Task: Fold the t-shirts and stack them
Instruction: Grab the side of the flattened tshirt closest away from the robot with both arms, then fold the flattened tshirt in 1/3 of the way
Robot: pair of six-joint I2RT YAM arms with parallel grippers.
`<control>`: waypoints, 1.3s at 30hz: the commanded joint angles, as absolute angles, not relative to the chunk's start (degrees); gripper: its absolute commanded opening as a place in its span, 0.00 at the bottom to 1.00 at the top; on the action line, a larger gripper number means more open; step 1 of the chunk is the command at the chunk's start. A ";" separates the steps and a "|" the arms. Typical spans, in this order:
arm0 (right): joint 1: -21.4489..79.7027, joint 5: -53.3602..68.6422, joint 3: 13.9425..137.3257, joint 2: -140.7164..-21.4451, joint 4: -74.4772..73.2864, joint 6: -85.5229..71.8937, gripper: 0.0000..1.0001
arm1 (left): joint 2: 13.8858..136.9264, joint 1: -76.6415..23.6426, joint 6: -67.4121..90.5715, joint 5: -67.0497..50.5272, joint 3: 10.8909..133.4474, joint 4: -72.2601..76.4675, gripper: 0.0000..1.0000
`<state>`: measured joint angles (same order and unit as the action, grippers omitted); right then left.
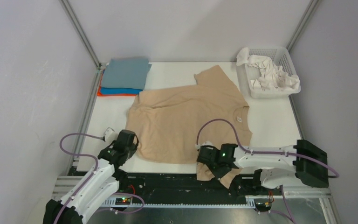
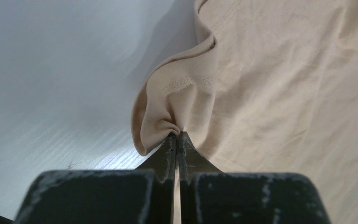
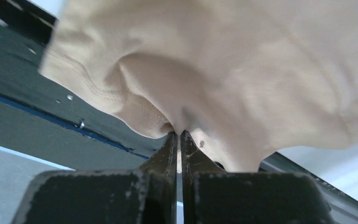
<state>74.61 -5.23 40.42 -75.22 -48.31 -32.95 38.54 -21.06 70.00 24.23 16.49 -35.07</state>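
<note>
A tan t-shirt [image 1: 191,119] lies spread across the middle of the white table, its collar to the right. My left gripper [image 1: 131,142] is shut on its near-left hem corner [image 2: 168,105], which bunches up at the fingertips. My right gripper [image 1: 206,161] is shut on the shirt's near sleeve [image 3: 177,88], which hangs over the table's near edge onto the black rail. A folded stack sits at the back left: a grey-blue shirt [image 1: 127,73] on a bright blue one [image 1: 119,91] on an orange one [image 1: 103,94]. White shirts [image 1: 272,74] lie crumpled in the basket.
A white plastic mesh basket [image 1: 285,57] stands at the back right corner. Grey walls and aluminium posts close in the table on three sides. The black base rail [image 1: 168,179] runs along the near edge, and purple cables loop over both arms.
</note>
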 commanded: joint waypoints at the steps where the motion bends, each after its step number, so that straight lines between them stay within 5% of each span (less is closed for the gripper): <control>1: 71.82 -9.57 45.84 -68.22 -53.29 -31.85 0.00 | 35.63 -21.39 68.66 21.71 18.35 -36.59 0.00; 8: 71.99 11.45 46.23 -60.74 -57.45 -25.99 0.00 | 25.24 -21.62 68.89 19.58 23.94 -55.02 0.00; 17: 76.19 19.80 46.59 -60.06 -59.31 -25.04 0.00 | 20.34 -26.85 76.93 19.35 27.01 -66.72 0.00; 26: 72.86 15.61 48.04 -58.24 -61.53 -25.12 0.00 | 17.01 -27.22 80.18 24.65 31.88 -71.99 0.00; 39: 48.90 -1.42 57.47 -62.97 -58.73 -21.63 0.00 | 39.41 -26.98 69.97 30.04 36.37 -48.40 0.00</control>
